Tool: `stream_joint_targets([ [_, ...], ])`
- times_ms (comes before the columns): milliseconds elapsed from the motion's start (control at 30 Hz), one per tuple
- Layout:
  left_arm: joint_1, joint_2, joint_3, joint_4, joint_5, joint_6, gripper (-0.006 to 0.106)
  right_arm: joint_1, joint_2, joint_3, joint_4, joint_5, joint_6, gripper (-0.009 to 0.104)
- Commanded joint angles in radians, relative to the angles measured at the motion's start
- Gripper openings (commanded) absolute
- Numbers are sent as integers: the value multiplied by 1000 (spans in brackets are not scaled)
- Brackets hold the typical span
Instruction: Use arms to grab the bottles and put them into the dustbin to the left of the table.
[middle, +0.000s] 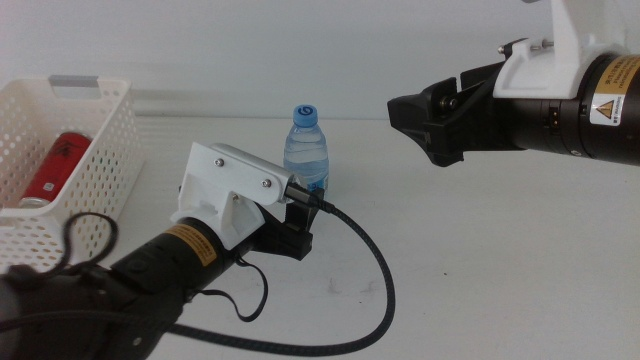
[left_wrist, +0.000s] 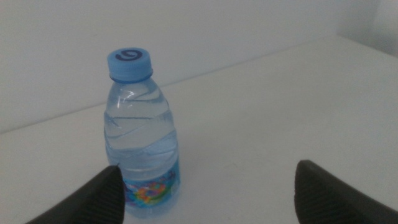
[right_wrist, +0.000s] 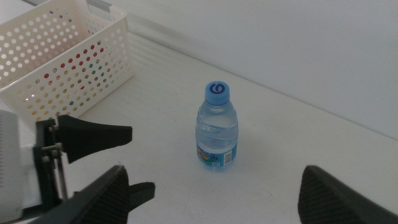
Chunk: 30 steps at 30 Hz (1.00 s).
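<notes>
A small clear water bottle with a blue cap stands upright mid-table. My left gripper is above the table just in front of it, open. In the left wrist view the bottle stands close to one jaw, just ahead of the left gripper. My right gripper hangs open in the air to the right of the bottle and above it. From the right wrist, the bottle is ahead of the right gripper. A red can lies in the white dustbin at the left.
A thick black cable loops from the left arm over the table's front. The dustbin stands left of the bottle, with bare table between them. The left arm's jaws show in the right wrist view.
</notes>
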Motion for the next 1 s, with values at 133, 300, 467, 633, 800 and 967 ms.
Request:
stream_joint_targets([
  [133, 3, 135, 1, -86, -286, -10, 94, 2, -4, 5, -7, -4, -8, 91],
  [300, 4, 235, -78, -87, -321, -10, 94, 2, -4, 5, -7, -4, -8, 91],
  [467, 13, 332, -186, -155, -281, 43, 94, 2, -4, 5, -7, -4, -8, 91],
  [633, 62, 413, -268, -127, -251, 65, 94, 2, -4, 5, -7, -4, -8, 91],
  [800, 73, 500, -334, -109, -251, 68, 94, 2, -4, 5, -7, -4, -8, 91],
  [967, 73, 599, -419, -105, -257, 66, 94, 2, -4, 5, -7, -4, -8, 91],
])
